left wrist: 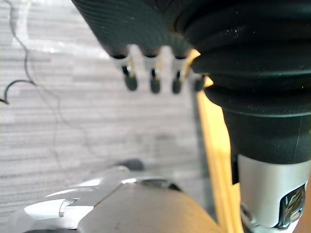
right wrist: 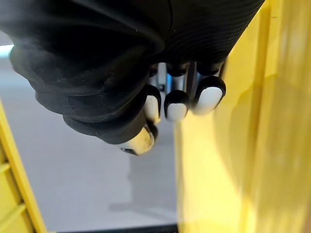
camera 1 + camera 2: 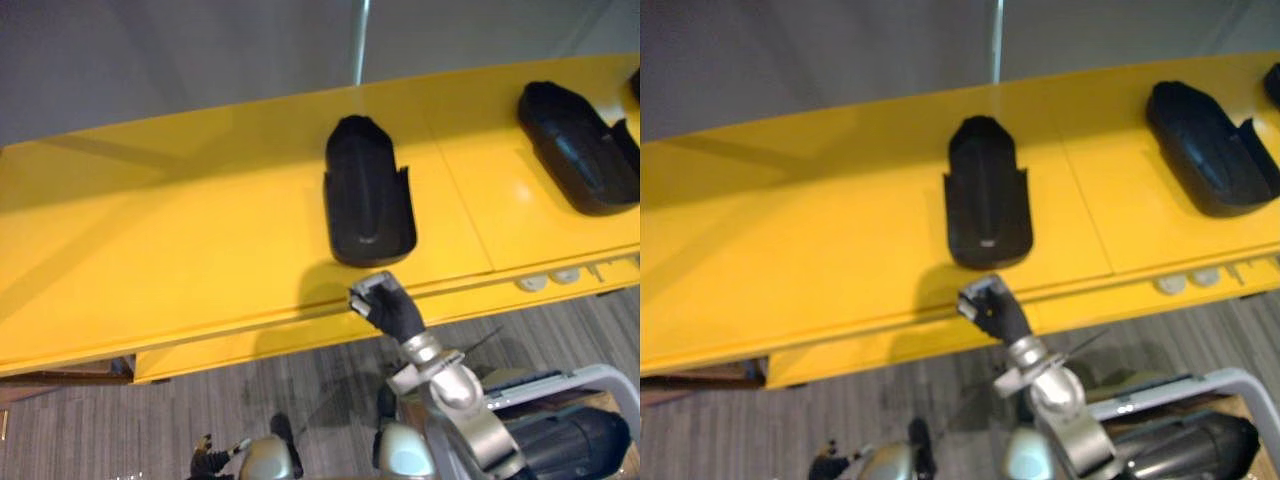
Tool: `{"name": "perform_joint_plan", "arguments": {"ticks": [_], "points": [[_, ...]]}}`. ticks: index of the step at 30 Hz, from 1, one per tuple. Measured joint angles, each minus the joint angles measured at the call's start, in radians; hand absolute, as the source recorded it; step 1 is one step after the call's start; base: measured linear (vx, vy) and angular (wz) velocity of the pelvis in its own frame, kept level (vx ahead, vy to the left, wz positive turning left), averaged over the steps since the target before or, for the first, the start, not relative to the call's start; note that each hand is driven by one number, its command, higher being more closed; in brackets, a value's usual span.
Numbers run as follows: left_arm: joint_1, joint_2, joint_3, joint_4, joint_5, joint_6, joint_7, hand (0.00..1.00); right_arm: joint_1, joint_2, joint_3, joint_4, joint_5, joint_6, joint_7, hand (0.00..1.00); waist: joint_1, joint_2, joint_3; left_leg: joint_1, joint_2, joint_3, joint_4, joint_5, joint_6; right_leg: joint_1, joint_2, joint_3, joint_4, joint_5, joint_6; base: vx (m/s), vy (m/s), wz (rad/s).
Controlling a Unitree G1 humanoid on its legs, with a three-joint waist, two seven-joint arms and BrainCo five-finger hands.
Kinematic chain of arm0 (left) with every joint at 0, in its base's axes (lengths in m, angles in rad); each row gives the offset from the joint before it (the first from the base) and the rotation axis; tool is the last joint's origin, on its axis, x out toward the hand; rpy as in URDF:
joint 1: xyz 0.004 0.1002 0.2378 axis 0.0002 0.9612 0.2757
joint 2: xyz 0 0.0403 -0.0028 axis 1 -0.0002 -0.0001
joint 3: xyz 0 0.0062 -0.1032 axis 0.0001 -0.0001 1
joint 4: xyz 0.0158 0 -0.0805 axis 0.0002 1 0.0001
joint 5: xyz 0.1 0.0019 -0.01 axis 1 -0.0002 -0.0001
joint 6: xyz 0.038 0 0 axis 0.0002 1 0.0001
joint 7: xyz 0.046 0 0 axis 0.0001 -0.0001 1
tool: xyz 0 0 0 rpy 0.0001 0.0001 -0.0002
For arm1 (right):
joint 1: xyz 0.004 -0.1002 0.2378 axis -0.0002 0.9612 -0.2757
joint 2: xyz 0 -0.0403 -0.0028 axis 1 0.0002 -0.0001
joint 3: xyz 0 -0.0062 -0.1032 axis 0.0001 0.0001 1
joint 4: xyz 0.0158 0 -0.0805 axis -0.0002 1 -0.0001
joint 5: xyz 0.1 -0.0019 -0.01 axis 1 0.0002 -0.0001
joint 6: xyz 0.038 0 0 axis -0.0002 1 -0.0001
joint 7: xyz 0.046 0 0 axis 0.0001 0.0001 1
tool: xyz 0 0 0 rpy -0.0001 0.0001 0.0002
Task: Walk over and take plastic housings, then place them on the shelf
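A black plastic housing lies on the yellow shelf, near its front edge and about mid-way along. A second black housing lies further right on the same shelf, and the edge of a third shows at the far right. My right hand hovers at the shelf's front edge, just below the middle housing and apart from it. Its fingers are curled with nothing in them. My left hand hangs low over the floor with relaxed, empty fingers.
Small white round parts sit on a lower ledge under the shelf at the right. A grey-framed cart holding a dark object stands at the lower right. Grey wood-pattern floor lies below the shelf, and a grey wall rises behind it.
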Motion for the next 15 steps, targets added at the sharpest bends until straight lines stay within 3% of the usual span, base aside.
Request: {"name": "perform_joint_plan", "arguments": {"ticks": [7,15], "points": [[0.0,-0.005,0.0,0.005,0.001,0.001,-0.001,0.0,-0.038,0.007,-0.03,0.068,-0.02,0.03,-0.066,1.0,0.007,0.009,0.0,0.007,-0.001,-0.004,0.0,0.002,0.001,0.013,-0.002,-0.005,-0.004,0.001,0.002,0.0,0.0,0.01],[0.0,-0.032,0.0,0.011,0.012,0.004,-0.006,0.0,-0.063,0.019,-0.095,0.157,-0.021,0.061,-0.106,1.0,0.019,0.059,-0.026,0.031,-0.005,-0.029,-0.04,0.027,-0.005,0.052,-0.003,-0.046,-0.03,0.003,0.004,-0.02,-0.014,0.1]]}}
